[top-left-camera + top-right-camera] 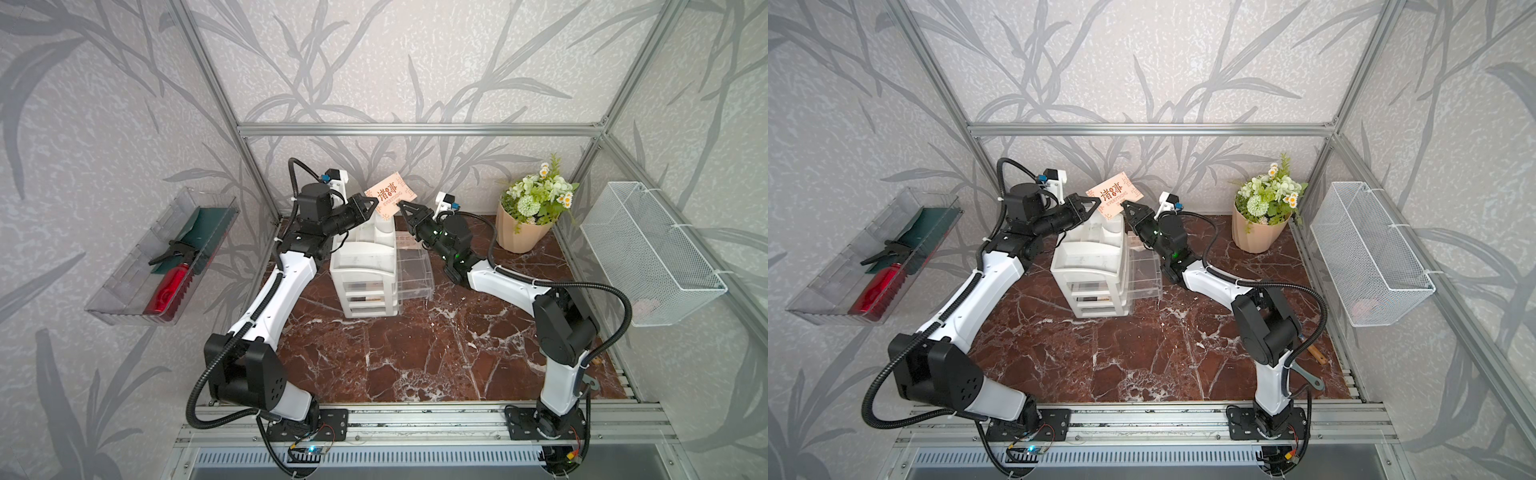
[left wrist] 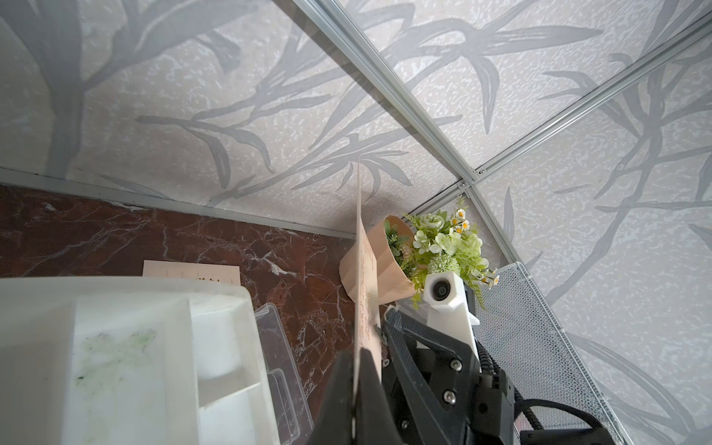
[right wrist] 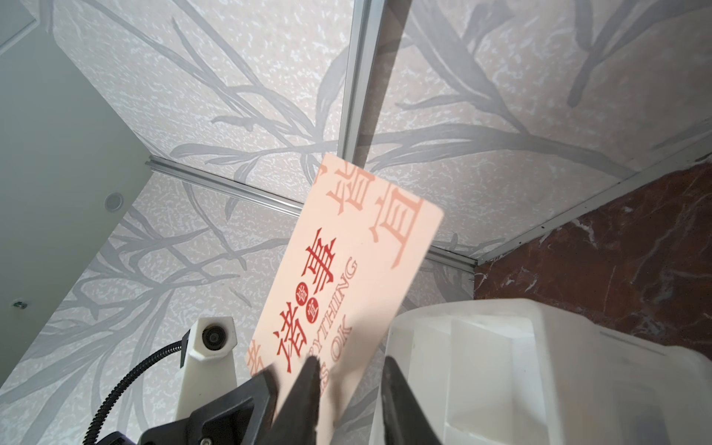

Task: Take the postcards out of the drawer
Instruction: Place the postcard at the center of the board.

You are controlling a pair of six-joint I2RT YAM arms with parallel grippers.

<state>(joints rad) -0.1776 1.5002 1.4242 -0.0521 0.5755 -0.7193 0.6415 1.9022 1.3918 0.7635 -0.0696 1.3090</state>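
One postcard (image 1: 390,194) sits up clear of the open drawer (image 1: 413,272): your L gripper (image 1: 375,204) pinches it tight, R gripper (image 1: 401,206) jaws parted, prob. a handover.

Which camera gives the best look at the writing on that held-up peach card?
The right wrist view: the postcard faces it, large, lettering readable. In both top views the postcard is small; the left wrist view sees the postcard nearly edge-on.

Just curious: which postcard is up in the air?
The postcard pinched in the left gripper; the other card lies flat on the table by the drawer unit.
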